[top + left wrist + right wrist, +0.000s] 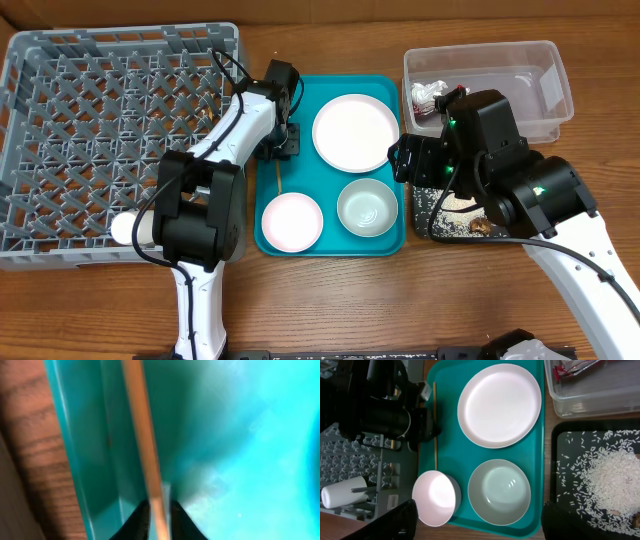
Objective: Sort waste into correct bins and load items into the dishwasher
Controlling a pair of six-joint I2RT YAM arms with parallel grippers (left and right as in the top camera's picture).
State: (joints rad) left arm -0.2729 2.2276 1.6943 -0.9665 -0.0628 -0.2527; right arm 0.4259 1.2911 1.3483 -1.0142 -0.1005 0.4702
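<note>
Wood-grain bench [330, 300] carries the whole job, laid out by purpose: the grey dish rack [60, 120] sits at the left as the destination for crockery, the teal tray [308, 100] in the middle holds what is to be loaded, and the two bins stand at the right. On the tray lie the white plate [356, 133], the pink bowl [292, 221], the green-rimmed bowl [366, 207], and one chopstick [278, 180] along its left wall. I can make out only that one stick. The left fingers [136, 522] reach down at that edge, likely because the stick lies closest to the rack and is the lightest thing to carry over. In the left wrist view they flank the stick narrowly, one pad against it and a sliver of teal showing on the other side. Whether they already pinch it I cannot tell. The stick lies flat near the tray wall, so a pinch from above looks the only workable approach. The right fingers [402, 520] are spread wide and hold nothing, hanging over the seam between the teal tray and the black tray [570, 440]. The waste looks sorted: rice [610, 475] and a brown scrap [480, 226] in the black tray, the red wrapper [575, 367] and the tissue [425, 97] in the clear tub [500, 70].
</note>
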